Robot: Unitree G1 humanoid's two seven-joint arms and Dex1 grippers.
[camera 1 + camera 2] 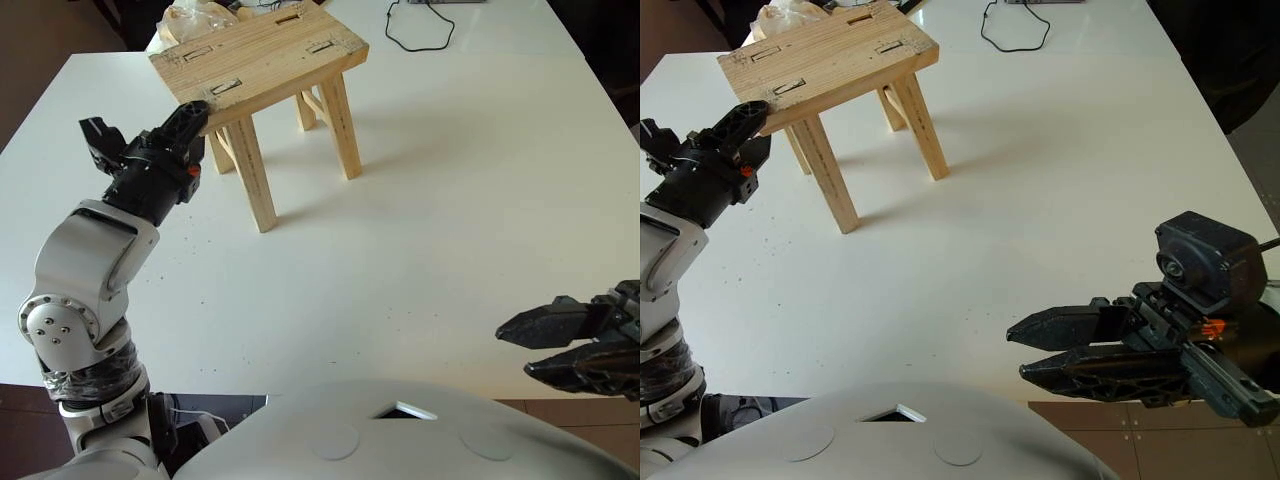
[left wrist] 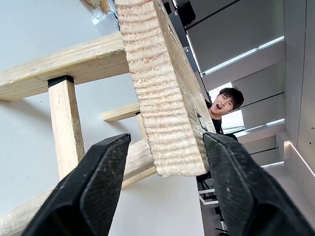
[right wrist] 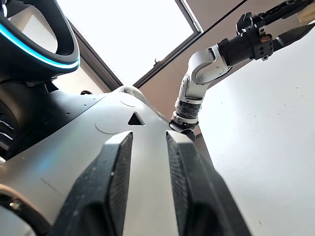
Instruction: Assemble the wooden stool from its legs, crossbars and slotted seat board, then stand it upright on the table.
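Stool [image 1: 258, 150] stands upright on bench [image 1: 450, 200], upper left of frame. Left hand [image 2: 166, 140] spread wide at near-left corner of seat [image 1: 255, 50], not clamped. Right hand [image 1: 1018, 353] lower right, at bench's near edge, narrowly parted, holding nothing.

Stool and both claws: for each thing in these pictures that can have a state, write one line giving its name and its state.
Stool: fully put together, standing upright on the table.
Left claw: open, one finger on each side of the stool's seat edge.
Right claw: nearly shut, empty, near the table's front edge.
Cable: lying loose in a loop at the table's far side.
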